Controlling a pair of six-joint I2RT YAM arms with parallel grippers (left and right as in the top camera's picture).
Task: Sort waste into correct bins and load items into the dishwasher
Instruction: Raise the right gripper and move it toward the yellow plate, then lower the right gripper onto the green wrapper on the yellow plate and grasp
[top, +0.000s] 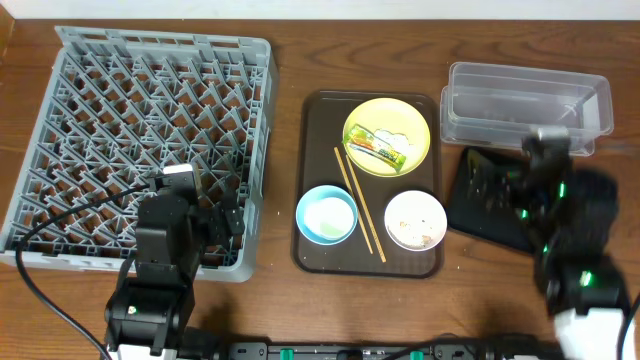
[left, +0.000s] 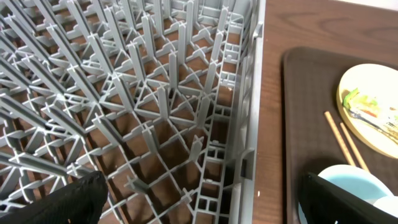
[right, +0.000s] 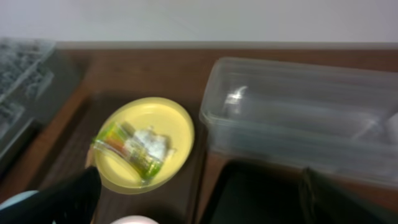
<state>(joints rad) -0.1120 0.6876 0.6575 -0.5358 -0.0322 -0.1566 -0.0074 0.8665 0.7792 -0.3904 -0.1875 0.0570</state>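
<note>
The grey dishwasher rack (top: 150, 130) fills the left side of the table. My left gripper (top: 218, 222) hangs open over its front right corner (left: 236, 155), nothing between its fingers (left: 74, 199). On the brown serving tray (top: 370, 255) sit a yellow plate (top: 410, 125) holding a green-and-yellow wrapper (top: 375, 148) and a white paper scrap (right: 152, 142), a light blue bowl (top: 326, 213), a white bowl (top: 415, 220) with rice-like scraps, and chopsticks (top: 358, 200). My right gripper (top: 515, 190) is open above the black tray (top: 480, 195), empty. The clear tub (top: 525, 105) stands behind it.
The brown tray's raised rim (left: 292, 124) lies just right of the rack wall, with a strip of bare wood between them. Black cables (top: 40, 290) trail from the left arm across the table's front edge. A white wall (right: 186, 18) bounds the far side.
</note>
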